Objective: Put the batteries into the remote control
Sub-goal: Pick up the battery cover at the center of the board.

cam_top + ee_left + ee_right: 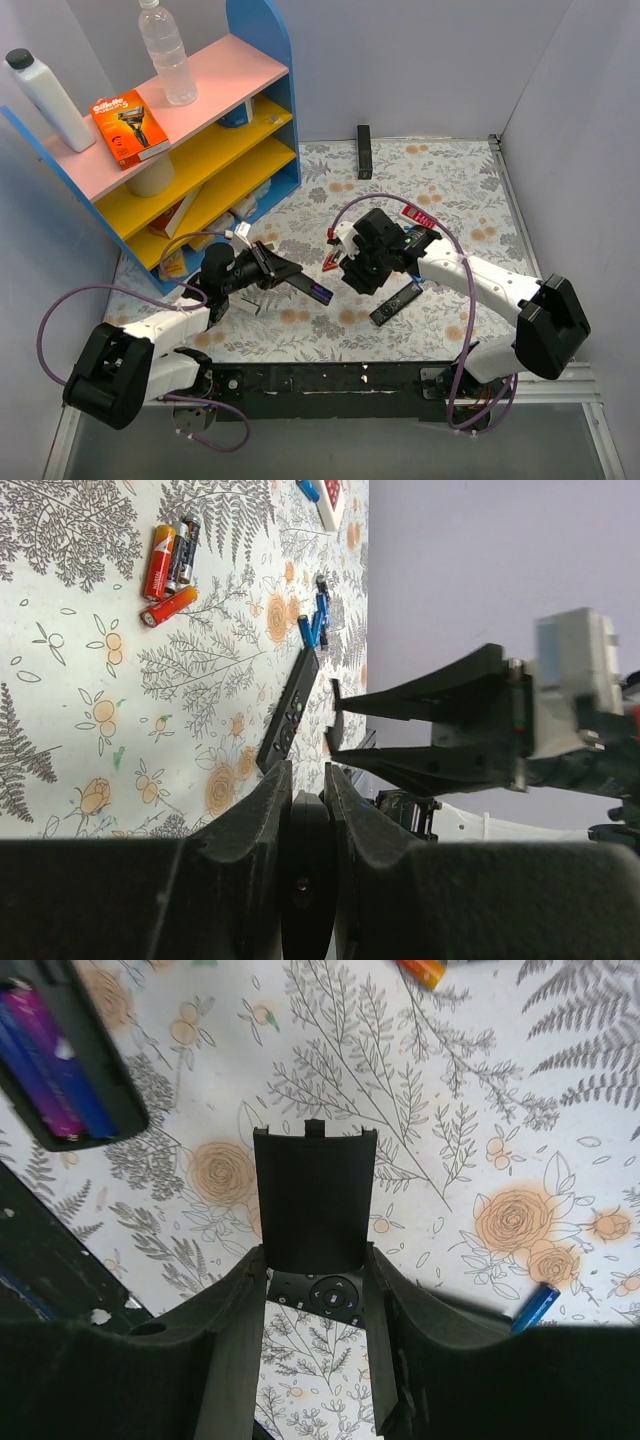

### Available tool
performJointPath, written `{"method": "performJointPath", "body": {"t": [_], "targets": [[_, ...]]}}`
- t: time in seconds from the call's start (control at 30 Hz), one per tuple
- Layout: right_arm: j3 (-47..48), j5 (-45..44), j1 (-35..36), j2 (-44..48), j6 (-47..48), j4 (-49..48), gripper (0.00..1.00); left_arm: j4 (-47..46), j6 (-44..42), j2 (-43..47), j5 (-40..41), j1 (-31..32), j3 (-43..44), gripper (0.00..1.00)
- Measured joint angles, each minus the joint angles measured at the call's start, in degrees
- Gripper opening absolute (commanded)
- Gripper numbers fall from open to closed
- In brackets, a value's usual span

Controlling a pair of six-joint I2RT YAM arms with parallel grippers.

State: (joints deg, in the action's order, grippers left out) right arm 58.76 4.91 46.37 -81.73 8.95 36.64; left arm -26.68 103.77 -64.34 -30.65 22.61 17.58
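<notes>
Nearest the arm bases, the left gripper (306,805) is clamped tight on a slim black rectangular remote control (300,283). It holds the remote control above the floral-patterned tablecloth (450,170) with the uncovered battery bay facing upward. Two slim blue batteries (50,1075), one looking purplish, lie side by side in that bay. Just to the right, the right gripper (314,1260) stands partly open. Its fingers pinch the two long edges of a flat black plastic battery cover (313,1185), which hangs in the air apart from the remote control. Beneath the cover, a second black remote with grey buttons (397,302) lies face up on the cloth. A few loose blue cells (315,620) rest near one end of it. A small cluster of red-orange cylindrical batteries (165,565) lies well apart from them. Farther back, beside the right arm, sits a red-and-white remote (420,218). A slim black bar-shaped object (365,152) lies at the cloth's far edge. At far left stands a blue-sided shelf unit (270,60) with a pink top and yellow shelves. Its top carries a clear plastic bottle (168,55), a white bottle with a black cap (50,100) and an orange razor box (130,128).
</notes>
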Motion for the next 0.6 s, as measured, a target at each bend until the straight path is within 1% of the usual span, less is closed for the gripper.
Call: {"method": "performJointPath", "body": {"t": [0.3, 0.6], "targets": [[7.69, 1.75, 3.45, 1.75, -0.09, 2.67, 0.3, -8.74, 2.78, -4.94, -1.79, 0.0, -0.28, 0.0], [11.39, 1.46, 9.64, -1.84, -1.25, 4.17, 0.3, -12.94, 4.42, -5.53, -2.21, 0.0, -0.31, 0.0]]}}
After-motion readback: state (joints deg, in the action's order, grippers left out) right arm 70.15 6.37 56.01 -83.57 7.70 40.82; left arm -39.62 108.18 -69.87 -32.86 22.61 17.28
